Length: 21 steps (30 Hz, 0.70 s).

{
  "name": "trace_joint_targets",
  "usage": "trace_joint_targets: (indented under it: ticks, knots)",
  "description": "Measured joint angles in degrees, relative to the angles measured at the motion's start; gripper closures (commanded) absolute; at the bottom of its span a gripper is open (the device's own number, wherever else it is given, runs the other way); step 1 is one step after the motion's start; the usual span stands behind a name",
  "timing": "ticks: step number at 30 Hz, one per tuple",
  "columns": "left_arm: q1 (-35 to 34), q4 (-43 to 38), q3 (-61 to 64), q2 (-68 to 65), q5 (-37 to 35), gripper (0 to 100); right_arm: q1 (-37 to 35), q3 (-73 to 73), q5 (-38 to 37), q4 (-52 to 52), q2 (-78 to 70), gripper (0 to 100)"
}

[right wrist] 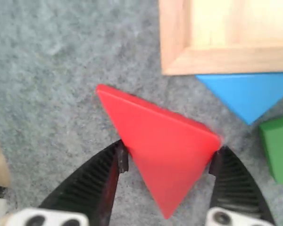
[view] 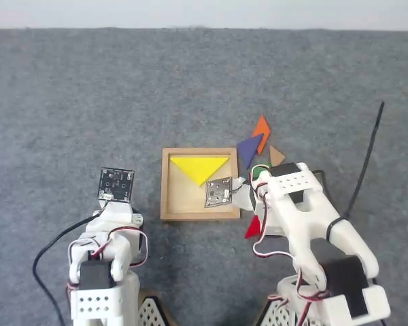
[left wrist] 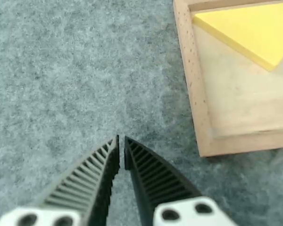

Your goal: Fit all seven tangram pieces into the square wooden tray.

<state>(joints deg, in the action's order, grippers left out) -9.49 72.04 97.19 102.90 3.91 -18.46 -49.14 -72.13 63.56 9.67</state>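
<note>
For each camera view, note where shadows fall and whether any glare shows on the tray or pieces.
High view: even light, no hard shadows, no glare on the yellow triangle. Left wrist view: no hard shadow lines the outer rim of the wooden tray. Right wrist view: the red triangle in the right gripper casts a narrow shadow; no glare.

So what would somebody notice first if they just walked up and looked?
Probably the red triangle, sitting just outside a corner of the wooden tray with the right pincer gripping it on two sides. After that, the bright yellow triangle lying inside the tray against its far edge.
</note>
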Motion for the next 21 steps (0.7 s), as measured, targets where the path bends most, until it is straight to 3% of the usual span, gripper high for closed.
trace_joint_targets:
  ticks: [3,15,21]
  knots:
    - [0.0,0.0,0.0,0.0,0.0,98,0.0,0.0,-1.23,0.26,0.0,58.5]
    - [0.0,0.0,0.0,0.0,0.0,98,-3.52,0.88,-1.93,0.0,-0.09,58.6]
    - [0.09,0.0,0.0,0.0,0.0,98,-5.01,-0.09,-1.93,-0.18,-0.09,73.3]
